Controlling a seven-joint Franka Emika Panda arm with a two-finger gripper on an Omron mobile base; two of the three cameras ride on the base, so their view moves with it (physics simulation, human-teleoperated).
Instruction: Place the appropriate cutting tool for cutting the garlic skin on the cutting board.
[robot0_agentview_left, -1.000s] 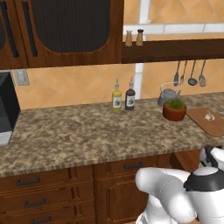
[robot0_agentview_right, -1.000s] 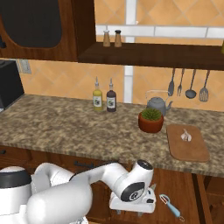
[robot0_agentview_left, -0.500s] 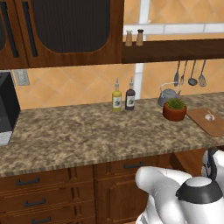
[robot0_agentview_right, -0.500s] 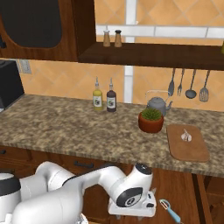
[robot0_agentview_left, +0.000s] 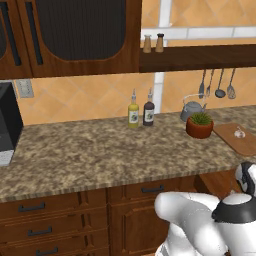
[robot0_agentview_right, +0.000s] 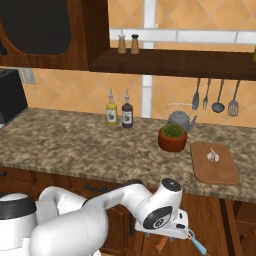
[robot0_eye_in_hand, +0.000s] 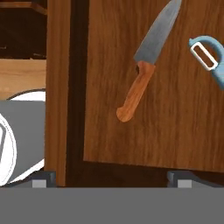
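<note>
My end effector, raised since a second ago, hangs open and empty above the paring knife beside the peeler.

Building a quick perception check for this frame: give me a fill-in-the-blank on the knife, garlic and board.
1. The garlic lies on the ____.
2. In the hand view, the knife has an orange-brown ____.
3. The tool beside the knife, the peeler, is coloured ____.
4. The potted plant stands between the board and the two ____ by the wall.

Missing words: cutting board; handle; blue; bottles
</note>
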